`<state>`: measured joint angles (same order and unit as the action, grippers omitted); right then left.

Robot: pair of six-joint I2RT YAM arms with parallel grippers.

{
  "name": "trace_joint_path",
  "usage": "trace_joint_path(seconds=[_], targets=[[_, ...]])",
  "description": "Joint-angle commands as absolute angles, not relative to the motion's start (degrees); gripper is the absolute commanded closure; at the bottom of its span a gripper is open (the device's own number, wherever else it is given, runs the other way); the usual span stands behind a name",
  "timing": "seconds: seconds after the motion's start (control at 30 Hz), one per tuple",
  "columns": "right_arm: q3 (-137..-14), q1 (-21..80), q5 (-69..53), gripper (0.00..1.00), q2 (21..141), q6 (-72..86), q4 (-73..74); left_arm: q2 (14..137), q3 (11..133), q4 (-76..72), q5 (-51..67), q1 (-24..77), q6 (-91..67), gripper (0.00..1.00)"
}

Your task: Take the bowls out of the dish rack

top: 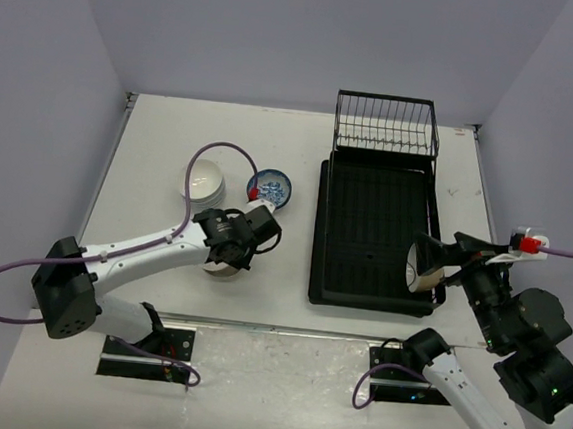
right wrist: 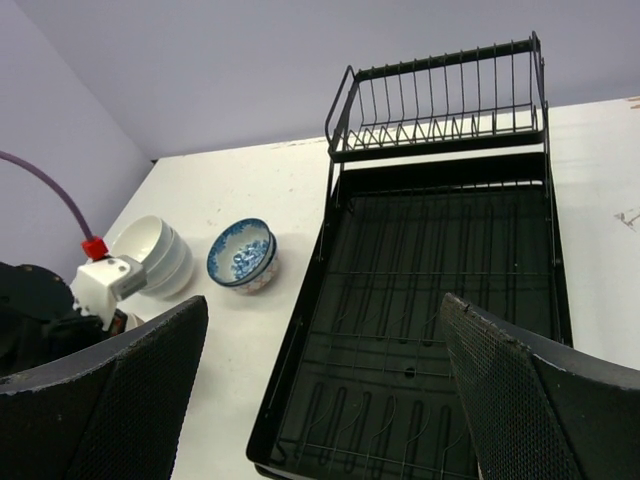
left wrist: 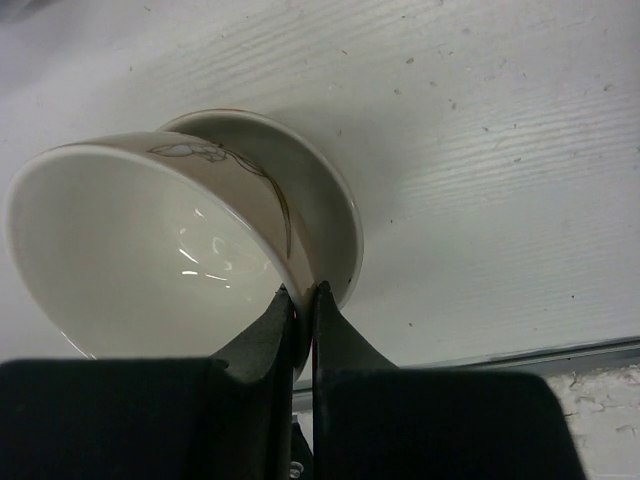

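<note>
Left gripper (left wrist: 303, 292) pinches a tan bowl's (left wrist: 140, 260) rim, left of the dish rack (top: 365, 231).
It tilts over a second bowl (left wrist: 335, 200); white stack (top: 204, 179) and blue bowl (top: 271, 187) sit farther. Right gripper (right wrist: 322, 310) gapes wide at the rack's near-right corner.

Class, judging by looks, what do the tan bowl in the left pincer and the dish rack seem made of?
Tan bowl: likely glazed ceramic; glossy inside with sharp highlights. Dish rack: matte black tray, probably plastic; thin black wire basket, seemingly coated metal.

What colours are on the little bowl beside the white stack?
Blue on white; the small round patterned bowl shows best in the right wrist view.
</note>
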<state>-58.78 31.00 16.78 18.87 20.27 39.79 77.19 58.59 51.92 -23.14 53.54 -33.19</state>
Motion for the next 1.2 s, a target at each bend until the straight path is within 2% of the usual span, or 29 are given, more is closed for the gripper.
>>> trace_joint_path(seconds=[0.0, 0.37, 0.43, 0.47, 0.57, 0.67, 0.7, 0.8, 0.9, 0.97, 1.0, 1.03, 1.07, 1.13, 1.17], targets=[[-58.7, 31.0, 15.1, 0.01, 20.0, 18.8, 38.9, 77.7, 59.9, 50.4, -24.8, 53.8, -30.3, 1.0], [-58.5, 31.0, 13.4, 0.01, 20.2, 18.5, 38.6, 81.5, 59.5, 49.0, -24.0, 53.8, -29.6, 1.0], [-58.4, 30.9, 13.4, 0.01, 20.2, 18.4, 38.7, 81.5, 59.8, 49.4, -23.9, 53.8, -29.7, 0.83], [-58.4, 31.0, 13.3, 0.01, 20.2, 18.4, 38.7, 81.3, 60.1, 49.7, -24.0, 53.9, -29.8, 0.65], [-58.2, 30.9, 13.2, 0.01, 20.1, 18.4, 38.6, 80.0, 61.8, 51.1, -25.1, 54.5, -30.8, 0.5], [-58.2, 31.0, 13.0, 0.01, 20.3, 18.4, 38.6, 77.9, 65.5, 54.6, -28.6, 55.8, -32.5, 0.09], [-58.2, 31.0, 12.9, 0.01, 20.3, 18.4, 38.6, 76.8, 66.8, 55.5, -31.0, 56.2, -33.0, 0.0], [-58.2, 30.9, 13.1, 0.01, 20.2, 18.5, 38.5, 74.7, 71.6, 56.1, -33.7, 56.2, -33.9, 0.0], [-58.4, 31.0, 13.7, 0.01, 19.8, 19.2, 38.3, 69.3, 73.4, 48.5, -31.2, 56.2, -33.8, 0.0], [-58.4, 31.0, 14.3, 0.01, 19.2, 19.8, 38.0, 65.3, 66.7, 30.5, -24.6, 56.2, -33.7, 0.0], [-58.3, 30.9, 14.9, 0.01, 18.6, 20.2, 37.3, 61.1, 61.8, 21.8, -14.3, 56.2, -34.3, 0.0], [-58.1, 30.9, 16.1, 0.01, 17.2, 21.1, 36.8, 59.8, 52.7, 2.3, -8.9, 56.2, -37.6, 0.0], [-58.1, 30.9, 16.4, 0.01, 16.4, 21.6, 36.4, 59.4, 48.9, -8.2, -5.0, 56.2, -40.7, 0.0], [-58.6, 31.0, 17.0, 0.01, 14.9, 22.9, 36.4, 64.8, 44.9, -25.6, 2.3, 56.2, -50.0, 0.0], [-59.3, 31.0, 18.7, 0.01, 14.3, 23.5, 37.3, 67.8, 45.3, -28.6, 3.4, 56.5, -52.0, 0.0]])
